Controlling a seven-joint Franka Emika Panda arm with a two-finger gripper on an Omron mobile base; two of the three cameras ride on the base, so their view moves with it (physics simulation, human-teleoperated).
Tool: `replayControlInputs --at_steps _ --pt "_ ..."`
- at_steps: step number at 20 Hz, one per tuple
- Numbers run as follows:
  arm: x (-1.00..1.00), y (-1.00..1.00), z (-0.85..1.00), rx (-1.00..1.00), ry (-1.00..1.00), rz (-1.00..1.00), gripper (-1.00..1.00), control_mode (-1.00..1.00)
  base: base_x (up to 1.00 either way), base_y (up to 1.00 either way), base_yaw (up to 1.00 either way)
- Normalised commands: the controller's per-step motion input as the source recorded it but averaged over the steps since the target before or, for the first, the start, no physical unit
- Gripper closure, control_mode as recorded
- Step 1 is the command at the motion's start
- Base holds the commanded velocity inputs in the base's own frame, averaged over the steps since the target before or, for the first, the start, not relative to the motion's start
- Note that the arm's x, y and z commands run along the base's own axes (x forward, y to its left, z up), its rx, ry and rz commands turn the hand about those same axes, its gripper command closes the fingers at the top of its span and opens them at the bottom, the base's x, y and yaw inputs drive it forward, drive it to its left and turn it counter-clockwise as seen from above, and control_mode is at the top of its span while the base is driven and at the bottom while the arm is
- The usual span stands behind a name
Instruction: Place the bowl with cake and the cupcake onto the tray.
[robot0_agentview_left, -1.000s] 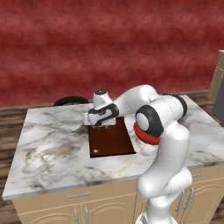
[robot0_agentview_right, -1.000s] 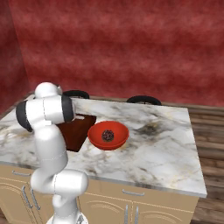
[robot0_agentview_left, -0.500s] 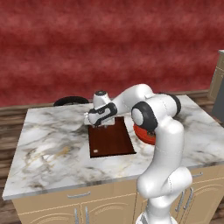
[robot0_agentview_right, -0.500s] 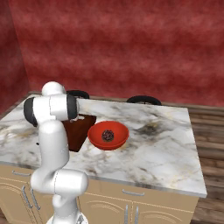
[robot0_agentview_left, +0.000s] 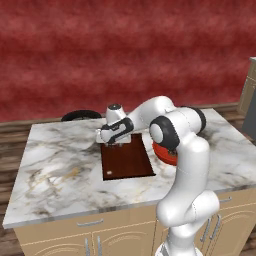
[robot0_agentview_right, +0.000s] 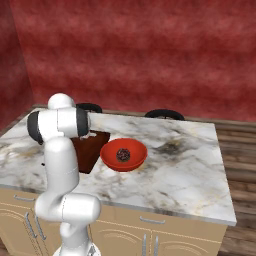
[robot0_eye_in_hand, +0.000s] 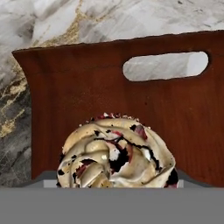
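Observation:
My gripper (robot0_agentview_left: 116, 143) hangs low over the far end of the tray (robot0_agentview_left: 127, 162), a dark reddish-brown board on the marble counter. In the hand view the cupcake (robot0_eye_in_hand: 116, 153), topped with a cream swirl flecked dark and red, sits right at the hand over the tray (robot0_eye_in_hand: 87, 87), below its handle slot (robot0_eye_in_hand: 164, 65). The jaws appear closed on the cupcake, though the fingertips are hidden by it. The red-orange bowl (robot0_agentview_right: 123, 159) with its dark cake (robot0_agentview_right: 123, 154) stands on the counter right of the tray (robot0_agentview_right: 92, 150). My arm partly covers the bowl (robot0_agentview_left: 165, 154) in the left base view.
Dark round stool tops (robot0_agentview_right: 164, 114) (robot0_agentview_left: 80, 115) stand behind the counter's far edge. Bare marble (robot0_agentview_left: 60, 165) stretches left of the tray, and more lies right of the bowl (robot0_agentview_right: 190, 160). A grey cabinet edge (robot0_agentview_left: 248, 100) rises at far right.
The hand has sunk a little toward the tray's far end, and the arm's elbow has swung. The bowl has stayed where it was.

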Motion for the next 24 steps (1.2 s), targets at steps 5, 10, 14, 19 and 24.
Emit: replayControlInputs --at_steps 5,10,14,19,24 --pt "0.00 -0.05 0.00 0.00 0.00 -0.01 -1.00 -1.00 0.00 0.00 0.00" --pt "0.00 0.00 0.12 0.00 0.00 0.00 -1.00 -1.00 0.00 0.00 0.00" --pt "-0.11 -0.47 0.43 0.00 0.00 0.00 -1.00 -1.00 0.00 0.00 0.00" --pt "-0.54 -0.35 0.59 -0.02 -0.10 0.00 -1.00 -1.00 0.00 0.00 0.00" --pt "-0.62 -0.70 0.39 -0.18 -0.04 0.14 -1.00 -1.00 0.00 0.00 0.00"
